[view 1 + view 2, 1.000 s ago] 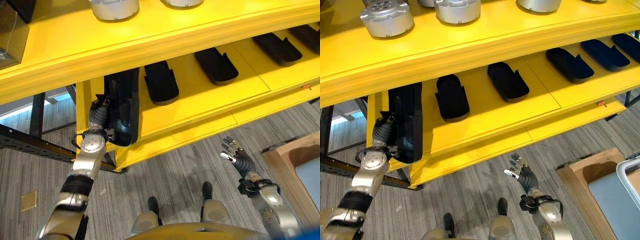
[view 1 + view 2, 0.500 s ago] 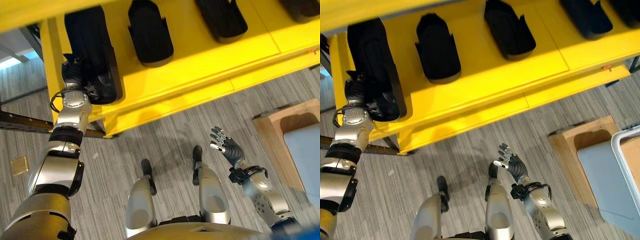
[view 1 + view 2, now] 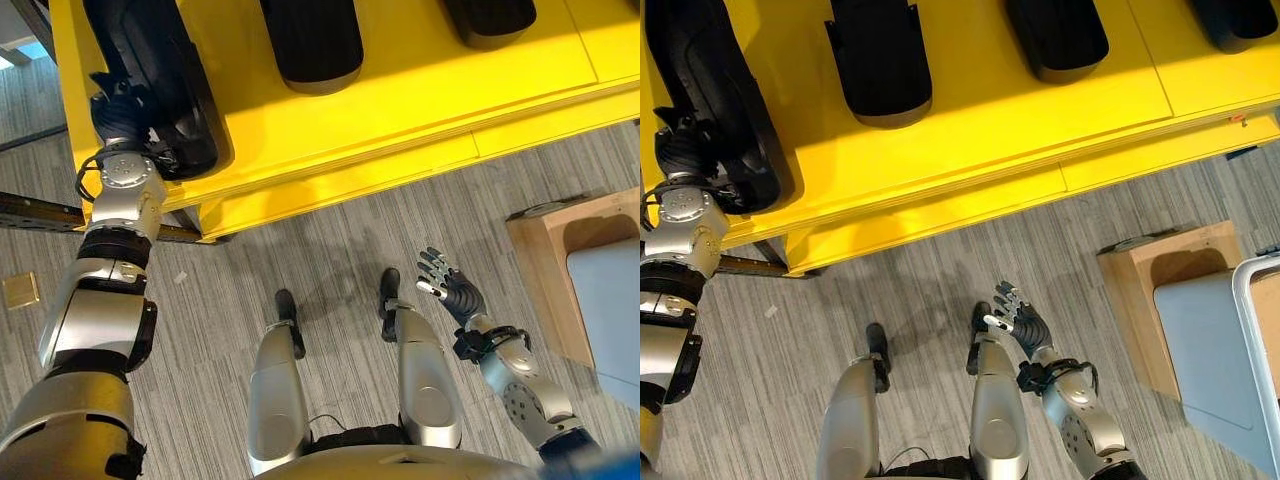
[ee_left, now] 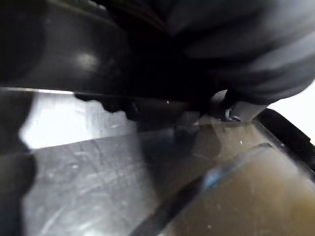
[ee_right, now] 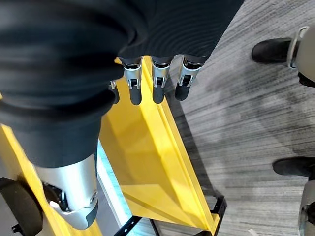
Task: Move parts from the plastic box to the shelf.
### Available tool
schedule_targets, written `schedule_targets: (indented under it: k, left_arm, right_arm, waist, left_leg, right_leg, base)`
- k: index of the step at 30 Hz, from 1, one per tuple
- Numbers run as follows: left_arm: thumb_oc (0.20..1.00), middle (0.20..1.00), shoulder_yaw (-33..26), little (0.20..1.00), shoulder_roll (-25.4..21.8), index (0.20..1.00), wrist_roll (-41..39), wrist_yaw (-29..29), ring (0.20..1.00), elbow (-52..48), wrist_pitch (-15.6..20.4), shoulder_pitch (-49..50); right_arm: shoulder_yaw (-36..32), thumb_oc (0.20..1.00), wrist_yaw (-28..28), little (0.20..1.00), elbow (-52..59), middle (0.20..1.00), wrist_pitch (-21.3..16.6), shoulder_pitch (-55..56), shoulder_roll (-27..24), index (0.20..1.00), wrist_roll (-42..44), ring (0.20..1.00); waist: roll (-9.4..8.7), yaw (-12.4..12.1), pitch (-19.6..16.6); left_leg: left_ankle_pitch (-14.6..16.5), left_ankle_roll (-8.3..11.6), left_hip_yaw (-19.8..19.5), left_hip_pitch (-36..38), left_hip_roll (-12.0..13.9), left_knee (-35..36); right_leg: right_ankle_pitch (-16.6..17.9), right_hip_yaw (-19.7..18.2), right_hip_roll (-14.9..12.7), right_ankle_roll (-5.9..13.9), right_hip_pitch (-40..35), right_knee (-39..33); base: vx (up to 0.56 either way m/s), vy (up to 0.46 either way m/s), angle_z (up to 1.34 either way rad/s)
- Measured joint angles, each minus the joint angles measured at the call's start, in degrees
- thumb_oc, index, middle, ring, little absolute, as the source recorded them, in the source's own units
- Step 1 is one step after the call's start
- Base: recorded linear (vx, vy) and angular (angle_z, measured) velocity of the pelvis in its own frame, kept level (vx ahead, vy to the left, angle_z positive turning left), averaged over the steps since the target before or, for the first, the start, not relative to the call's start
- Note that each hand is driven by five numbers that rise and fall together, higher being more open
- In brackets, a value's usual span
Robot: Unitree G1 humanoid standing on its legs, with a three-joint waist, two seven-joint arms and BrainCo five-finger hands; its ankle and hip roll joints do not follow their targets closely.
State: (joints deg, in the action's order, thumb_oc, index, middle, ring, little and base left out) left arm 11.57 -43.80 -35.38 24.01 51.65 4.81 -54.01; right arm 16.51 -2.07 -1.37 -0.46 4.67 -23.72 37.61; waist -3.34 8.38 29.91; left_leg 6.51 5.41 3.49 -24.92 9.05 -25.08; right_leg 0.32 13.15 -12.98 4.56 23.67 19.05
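Note:
A long black part (image 3: 150,70) stands on its edge at the left end of the yellow shelf (image 3: 400,110), its far end out of the picture. My left hand (image 3: 118,112) is up against the part's near end, fingers curled round its rim, and the part (image 4: 147,49) shows close up in the left wrist view. My right hand (image 3: 455,297) hangs open over the floor well below the shelf, holding nothing, its fingers (image 5: 155,83) straight in the right wrist view.
Other black parts (image 3: 880,55) (image 3: 1055,35) (image 3: 1235,15) lie flat in a row along the shelf. At the right a wooden frame (image 3: 545,235) stands on the grey floor around a pale grey-blue plastic box (image 3: 1205,340). A black metal rail (image 3: 30,212) runs under the shelf's left end.
The whole picture has shifted down towards the floor, so the camera moved. My left hand stays on the black part at the shelf. The right hand stays open over the floor.

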Motion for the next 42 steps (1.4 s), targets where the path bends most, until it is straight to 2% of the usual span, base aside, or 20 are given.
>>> schedule_targets:
  k: [3,5,8,13,18,25,31,32,33,42]
  left_arm:
    - [0.200,0.200,0.33,0.200,-0.21,0.200,0.05,-0.14,0.200,0.18,0.01,-0.09]
    - [0.200,0.200,2.43,0.200,-3.54,0.200,0.17,-1.43,0.200,2.43,-0.16,-1.65]
    - [0.200,0.200,2.54,0.200,-5.06,0.200,0.37,-1.67,0.200,2.65,-0.35,-3.01]
    - [0.200,0.200,2.56,0.200,-5.52,0.200,0.47,-1.78,0.200,2.99,-0.57,-3.38]
    - [0.200,0.200,4.14,0.200,-6.49,0.200,0.58,-3.01,0.200,3.49,-0.69,-4.74]
    - [0.200,0.200,4.00,0.200,-6.73,0.200,-0.29,-3.12,0.200,2.95,-0.42,-6.33]
    - [0.200,0.200,2.88,0.200,-6.73,0.200,-5.30,-2.91,0.200,1.95,0.34,-6.57]
    - [0.495,0.495,2.88,0.495,-6.73,0.495,-6.05,-2.91,0.495,1.95,0.42,-6.57]
    - [1.000,1.000,2.84,1.000,-6.73,1.000,-6.87,-2.90,1.000,1.94,0.48,-6.57]
    - [1.000,1.000,-1.32,1.000,-5.92,1.000,-16.19,-2.58,1.000,0.17,2.59,-6.59]
  right_arm:
    - [0.04,1.000,-0.04,1.000,0.02,1.000,-0.02,-0.14,-0.06,1.000,0.01,1.000]
    - [-0.10,1.000,-0.07,1.000,0.01,1.000,-0.02,-0.15,-0.78,1.000,0.08,1.000]
    - [-0.38,1.000,-0.10,1.000,0.00,1.000,-0.01,-0.17,-1.26,1.000,0.45,1.000]
    - [-0.31,1.000,-0.66,1.000,0.01,1.000,-0.01,-0.19,-1.26,1.000,1.32,1.000]
    - [-0.34,1.000,-1.25,1.000,0.01,1.000,-0.01,-0.22,-1.27,1.000,1.55,1.000]
    - [-0.31,1.000,-1.75,1.000,0.04,1.000,0.01,-0.27,-1.23,1.000,1.55,1.000]
    - [-0.28,1.000,-1.85,1.000,0.04,1.000,0.04,-0.25,-1.09,1.000,1.52,1.000]
    - [-0.29,1.000,-1.85,1.000,0.04,1.000,0.04,-0.26,-1.10,1.000,1.52,1.000]
    - [-0.28,1.000,-1.87,1.000,0.04,1.000,0.05,-0.26,-1.09,1.000,1.51,1.000]
    - [-0.27,1.000,-1.91,1.000,0.29,1.000,0.15,-0.24,-1.11,1.000,1.44,1.000]
  waist:
    - [-0.02,-0.33,0.01]
    - [-0.20,0.04,0.10]
    - [-0.37,-0.51,0.09]
    - [-0.52,-1.44,0.12]
    - [-0.81,-1.29,0.04]
    - [-1.25,-0.91,-0.03]
    - [-1.68,-1.02,-0.05]
    - [-1.68,-1.00,-0.05]
    - [-1.69,-0.96,-0.05]
    - [-2.12,0.03,-0.32]
  left_leg:
    - [0.18,0.03,0.00,-0.10,-0.02,-0.10]
    - [0.85,-0.08,-0.66,-1.29,0.05,-1.04]
    - [1.06,-0.15,-0.74,-2.50,0.01,-2.03]
    - [1.23,-0.22,-0.72,-2.57,-0.01,-2.11]
    - [1.43,-0.42,-0.78,-3.30,0.00,-2.53]
    - [3.34,-1.13,-0.55,-5.74,0.26,-5.97]
    - [3.44,-1.28,-0.23,-6.31,0.33,-6.68]
    - [3.44,-1.28,-0.17,-6.31,0.37,-6.78]
    - [3.50,-1.37,-0.03,-6.29,0.46,-6.95]
    - [3.77,-1.33,0.55,-7.18,0.96,-7.57]
  right_leg:
    - [-0.07,0.05,-0.01,0.04,-0.01,-0.02]
    - [-0.54,0.53,0.00,0.09,0.37,0.10]
    - [-0.46,0.61,-0.05,0.21,1.27,0.18]
    - [-0.47,0.62,-0.05,0.24,1.30,0.08]
    - [-0.46,0.64,-0.01,0.25,1.73,0.04]
    - [-0.21,-0.06,0.00,0.68,3.09,0.41]
    - [-0.14,-0.47,0.02,0.74,3.91,0.90]
    - [-0.13,-0.53,0.04,0.75,3.92,0.92]
    - [-0.13,-0.66,0.11,0.76,3.94,0.94]
    - [0.08,-1.47,0.49,0.63,5.25,1.48]
  base:
    - [0.04,0.023,0.01]
    - [0.07,0.043,0.07]
    - [0.06,0.035,0.03]
    - [0.03,0.015,0.00]
    - [0.03,0.036,0.00]
    - [0.02,0.020,-0.04]
    - [0.00,0.003,-0.02]
    - [0.00,0.003,-0.04]
    - [0.00,0.003,-0.05]
    - [-0.01,0.000,-0.05]
